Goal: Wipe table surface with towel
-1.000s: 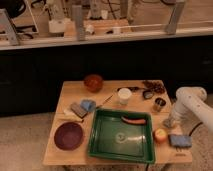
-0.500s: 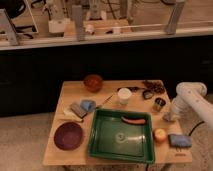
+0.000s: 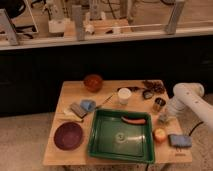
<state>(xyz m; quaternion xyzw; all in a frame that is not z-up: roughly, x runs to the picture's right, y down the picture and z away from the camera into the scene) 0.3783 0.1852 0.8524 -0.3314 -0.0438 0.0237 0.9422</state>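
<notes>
Speckled grey floor, dark low wall behind, rail with metal uprights above. Centre: light tan wooden tabletop [image 3: 75, 92], crowded.

1. Green tray [image 3: 100, 145]. Front middle of tabletop. Holds one orange-red sausage-shaped piece [image 3: 134, 120] near its far wall.
2. Maroon plate [image 3: 68, 136]. Left of tray, just apart from it.
3. Towel [image 3: 77, 110]. Thin, flat, grey-blue. Left half of tabletop, just beyond tray's far left corner. Close beside a rounded light-blue lump [image 3: 88, 104]; contact cannot be told. Lies unheld, well apart from gripper.
4. Brown bowl [image 3: 93, 81] at far edge. White cup [image 3: 124, 95] and metal cup [image 3: 159, 104] beyond tray. Small dark cluster [image 3: 150, 89] at far right, not identifiable.
5. Orange round fruit [image 3: 160, 135] and thick blue folded pad [image 3: 179, 141]. Right of tray, toward front right corner.
6. White arm [image 3: 187, 97]. Enters from right edge. Gripper [image 3: 164, 118] points down, low between metal cup and fruit, fingers pressed together, nothing identifiable pinched.

Assessment: wiping apparently not begun, with towel on far side of tray from gripper. Three bluish soft items spread left and right, likely set out as look-alikes to test selection. Next move probably calls for spreading the fingers, crossing over or around tray, then pressing down to pinch the flat cloth without snagging the lump. Open wood for wiping scarce among the crockery; risk of nudging cups.
</notes>
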